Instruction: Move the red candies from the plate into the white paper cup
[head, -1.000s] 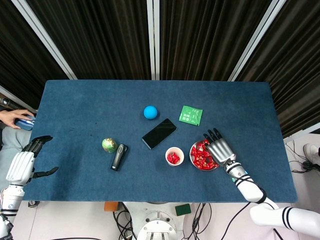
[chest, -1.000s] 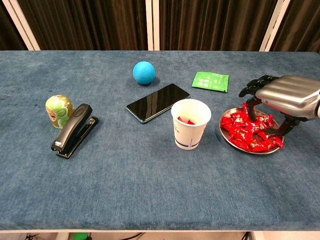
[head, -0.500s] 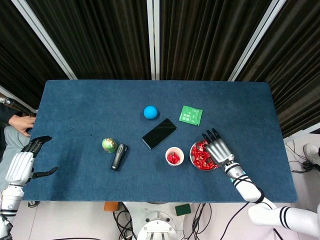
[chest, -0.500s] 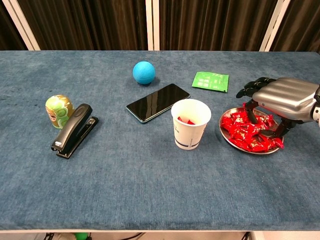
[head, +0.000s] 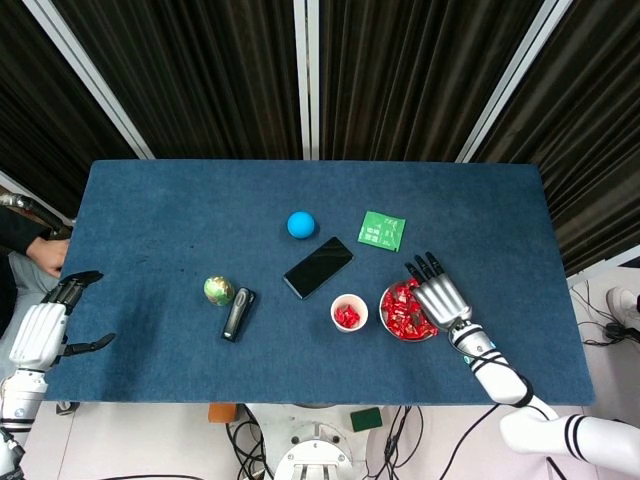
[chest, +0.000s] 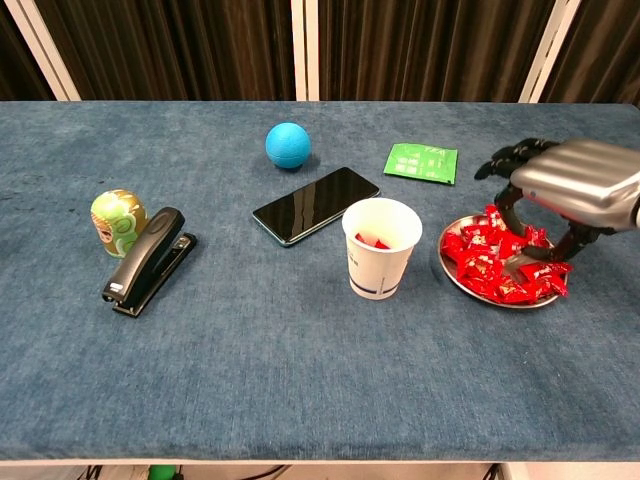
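A metal plate heaped with red candies sits at the table's front right, also seen as the plate in the head view. Just left of it stands the white paper cup with a few red candies inside. My right hand hovers over the plate's right half, fingers spread, with one finger and the thumb reaching down to the pile; I see nothing held. My left hand hangs open off the table's left edge, only in the head view.
A black phone lies behind the cup, with a blue ball and a green packet farther back. A black stapler and a green egg-shaped toy sit at the left. A person's hand shows beyond the left edge.
My right hand dipped toward the candies, then rose a little above the plate. Some candies in the pile shifted. The person's hand at the left edge moved. My left hand stayed still.
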